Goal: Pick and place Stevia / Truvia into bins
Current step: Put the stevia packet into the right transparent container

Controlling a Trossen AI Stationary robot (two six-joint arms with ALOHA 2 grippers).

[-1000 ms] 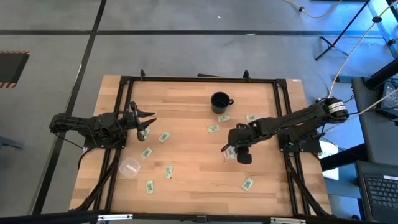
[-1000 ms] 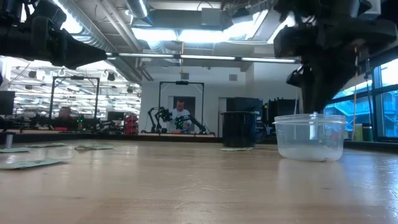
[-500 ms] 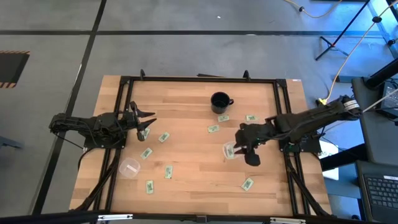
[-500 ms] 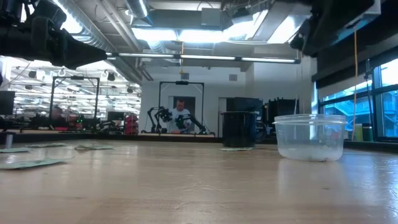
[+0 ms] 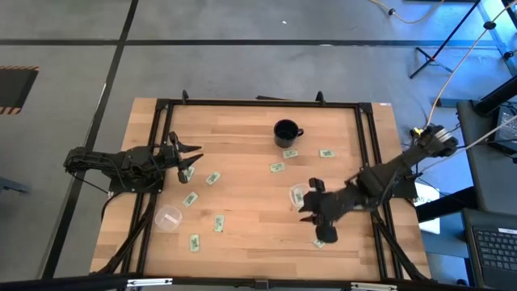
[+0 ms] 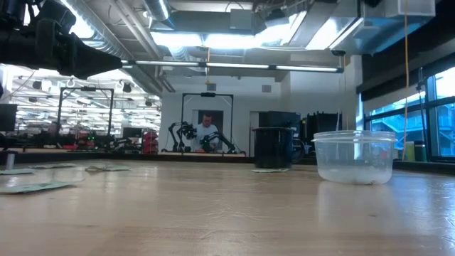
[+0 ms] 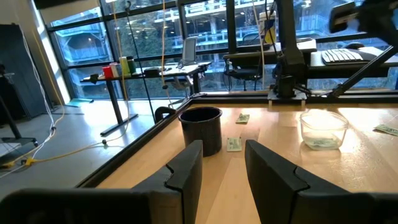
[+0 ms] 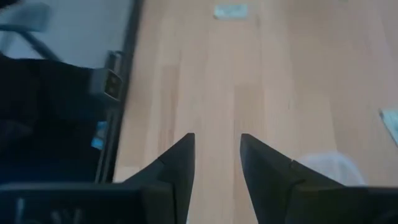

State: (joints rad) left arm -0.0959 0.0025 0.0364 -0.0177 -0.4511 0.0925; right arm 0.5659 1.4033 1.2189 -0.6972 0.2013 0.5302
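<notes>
Hovering your right gripper (image 5: 317,229), fingers parted and empty, over the lower-right sachet (image 5: 321,241) to reach it | right cup (image 5: 298,195) waiting just above | left gripper (image 5: 191,159) idling open, mid-left.

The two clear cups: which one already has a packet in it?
The clear cup beside the right gripper holds a pale green packet; the other cup, near the left arm, looks empty.
</notes>
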